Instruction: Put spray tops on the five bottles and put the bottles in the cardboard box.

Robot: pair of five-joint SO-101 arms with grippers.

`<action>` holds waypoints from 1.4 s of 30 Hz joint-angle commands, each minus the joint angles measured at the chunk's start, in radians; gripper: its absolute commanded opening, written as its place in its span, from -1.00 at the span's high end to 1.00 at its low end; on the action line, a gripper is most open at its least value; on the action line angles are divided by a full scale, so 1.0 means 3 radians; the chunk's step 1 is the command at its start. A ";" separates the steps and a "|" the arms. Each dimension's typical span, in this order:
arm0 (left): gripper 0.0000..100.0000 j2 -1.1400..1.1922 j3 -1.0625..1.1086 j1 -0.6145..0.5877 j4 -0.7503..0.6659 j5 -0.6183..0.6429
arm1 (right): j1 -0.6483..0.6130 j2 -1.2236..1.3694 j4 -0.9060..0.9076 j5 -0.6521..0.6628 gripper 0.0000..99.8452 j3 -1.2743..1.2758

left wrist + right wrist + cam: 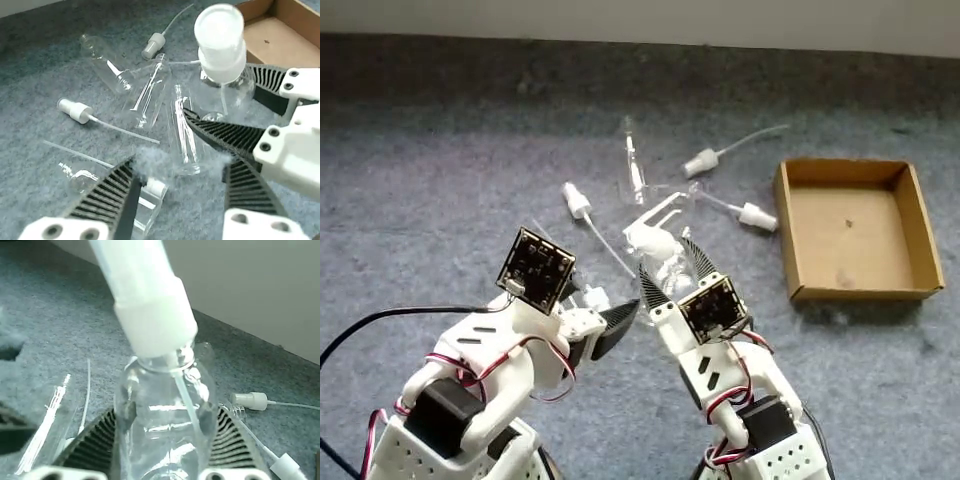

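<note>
My right gripper (165, 416) points away from me toward the middle of the table, fingers clamped around an upright bottle (161, 387). My left gripper (177, 197) sits just left of it, angled toward it, fingers spread wide.

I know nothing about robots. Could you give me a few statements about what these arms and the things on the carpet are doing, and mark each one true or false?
1. The brown cardboard box holds no bottles. True.
2. The right gripper is shut on a clear plastic bottle. True.
3. That bottle's neck is bare. False: a white spray top sits on the neck, with its tube down inside.
4. The left gripper clamps a spray top. False: its jaws stand open and grip nothing.
5. Every spray top is fitted to a bottle. False: a loose white spray top lies on the grey carpet beside the box.
</note>
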 commanded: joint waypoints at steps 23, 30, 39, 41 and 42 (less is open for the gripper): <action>0.99 -0.1245 -0.0018 -0.1675 0.0752 -0.0026 | 0.0504 -0.0054 0.0432 -0.0036 0.82 0.0478; 0.99 -0.1245 0.0453 -0.2069 0.0747 -0.0026 | 0.0519 -0.0054 0.0432 -0.0056 0.82 0.0473; 0.99 -0.1245 0.1184 -0.2064 0.0757 -0.0010 | 0.1112 -0.0054 0.0448 -0.0041 0.82 -0.0171; 0.99 -0.1245 0.1281 -0.2048 0.0757 -0.0005 | 0.1337 -0.0033 0.0448 -0.0036 0.82 -0.0350; 0.99 -0.1245 0.1343 -0.2048 0.0757 -0.0010 | 0.1450 -0.0028 0.0448 -0.0036 0.82 -0.0437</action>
